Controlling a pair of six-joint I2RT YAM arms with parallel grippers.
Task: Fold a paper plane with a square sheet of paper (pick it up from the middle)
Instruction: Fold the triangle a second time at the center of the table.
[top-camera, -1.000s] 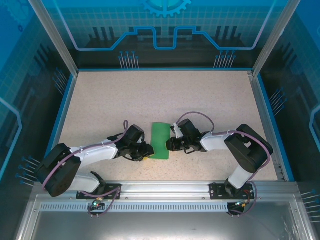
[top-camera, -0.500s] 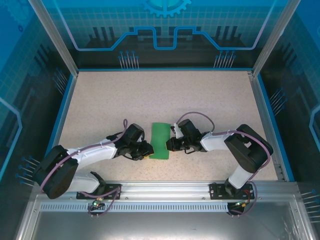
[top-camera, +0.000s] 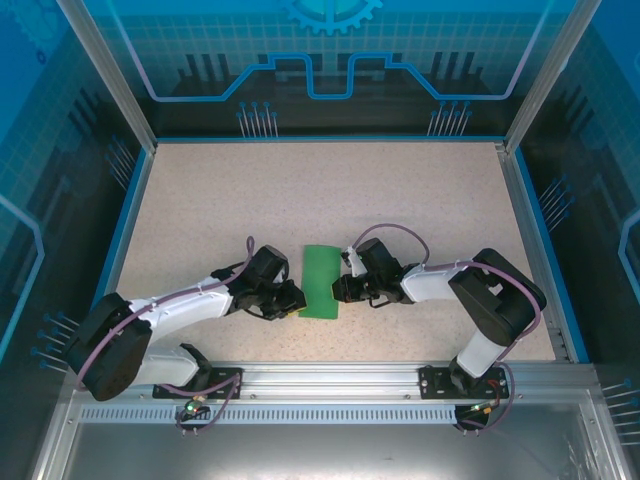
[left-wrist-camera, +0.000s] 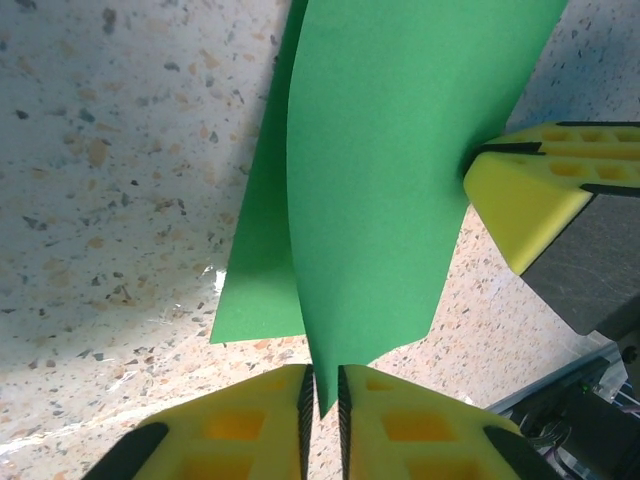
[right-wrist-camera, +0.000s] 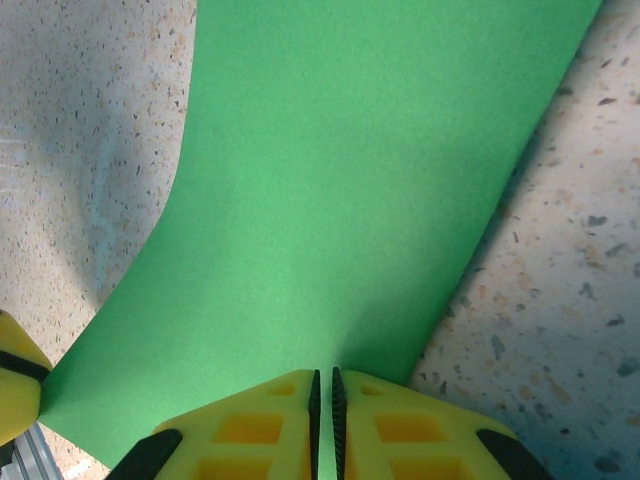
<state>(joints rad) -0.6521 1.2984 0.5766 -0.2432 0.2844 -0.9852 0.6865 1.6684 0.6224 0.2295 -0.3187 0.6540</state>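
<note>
The thin bright green sheet of paper (top-camera: 322, 282) sits just below the centre of the top view, doubled into a narrow strip, plain and unmarked. Its upper layer bows up off the flat lower layer.

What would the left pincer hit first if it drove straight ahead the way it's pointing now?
The green paper, whose corner sits pinched in the left pincer. Beyond that, probably the right pincer gripping the opposite edge, though depth is unclear.
</note>
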